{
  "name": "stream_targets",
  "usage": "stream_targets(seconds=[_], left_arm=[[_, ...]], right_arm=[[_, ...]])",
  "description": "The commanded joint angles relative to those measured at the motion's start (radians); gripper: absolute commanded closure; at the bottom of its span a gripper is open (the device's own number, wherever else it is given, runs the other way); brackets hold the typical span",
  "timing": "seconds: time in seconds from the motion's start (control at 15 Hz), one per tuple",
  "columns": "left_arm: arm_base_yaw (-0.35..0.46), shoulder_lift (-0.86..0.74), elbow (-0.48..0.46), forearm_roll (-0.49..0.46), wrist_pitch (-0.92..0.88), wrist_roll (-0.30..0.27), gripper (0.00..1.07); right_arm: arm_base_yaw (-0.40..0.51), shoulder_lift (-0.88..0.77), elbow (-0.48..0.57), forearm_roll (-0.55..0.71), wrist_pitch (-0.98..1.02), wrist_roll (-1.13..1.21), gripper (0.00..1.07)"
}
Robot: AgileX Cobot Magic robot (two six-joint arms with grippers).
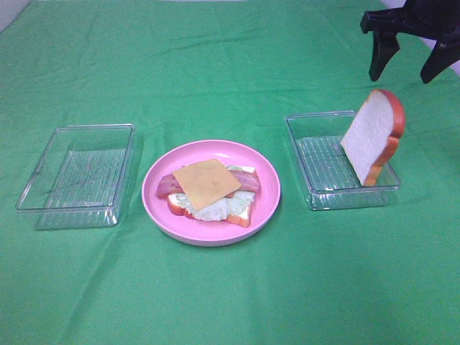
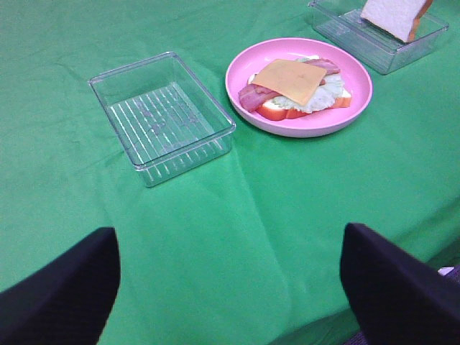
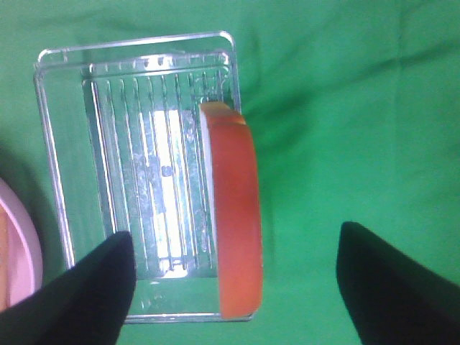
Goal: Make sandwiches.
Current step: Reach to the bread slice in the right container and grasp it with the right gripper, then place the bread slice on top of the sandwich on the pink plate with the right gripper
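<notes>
An open sandwich lies on the round pink plate (image 1: 153, 205): a bread slice (image 1: 243, 215) at the bottom, pale lettuce (image 1: 215, 210), a bacon strip (image 1: 167, 187) and a yellow cheese square (image 1: 207, 183) on top. It also shows in the left wrist view, with the cheese (image 2: 291, 79) uppermost. A second bread slice (image 1: 370, 136) stands on edge in the right clear tray (image 1: 316, 195), leaning on its far-right wall; the right wrist view shows its crust (image 3: 233, 208). My right gripper (image 1: 402, 75) is open and empty above and behind that slice. My left gripper (image 2: 230, 302) is open, empty and well away from the plate.
An empty clear tray (image 1: 43, 208) stands left of the plate, also seen in the left wrist view (image 2: 162, 115). A green cloth (image 1: 230, 302) covers the table, with wrinkles. The left arm is out of the exterior view.
</notes>
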Motion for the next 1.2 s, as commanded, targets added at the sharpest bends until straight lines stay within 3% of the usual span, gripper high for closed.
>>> stream_targets(seconds=[0.07, 0.27, 0.33, 0.53, 0.73, 1.2], left_arm=[[-0.005, -0.022, 0.001, -0.008, -0.010, 0.003, 0.27], [-0.005, -0.022, 0.001, -0.008, -0.010, 0.003, 0.27], [-0.005, -0.022, 0.001, -0.008, -0.010, 0.003, 0.27], [-0.005, -0.022, 0.001, -0.008, -0.010, 0.003, 0.27], [-0.005, -0.022, 0.001, -0.008, -0.010, 0.003, 0.27], [-0.005, -0.022, 0.001, -0.008, -0.010, 0.003, 0.27]], right_arm=[[-0.011, 0.042, 0.017, 0.014, 0.017, -0.020, 0.34], [-0.013, 0.107, 0.022, 0.059, 0.021, -0.040, 0.35], [-0.013, 0.109, 0.022, 0.065, 0.022, -0.043, 0.42], [-0.013, 0.108, 0.022, 0.065, 0.045, -0.043, 0.80], [-0.013, 0.108, 0.022, 0.064, 0.064, -0.042, 1.07], [-0.007, -0.031, 0.025, 0.220, 0.070, -0.057, 1.07]])
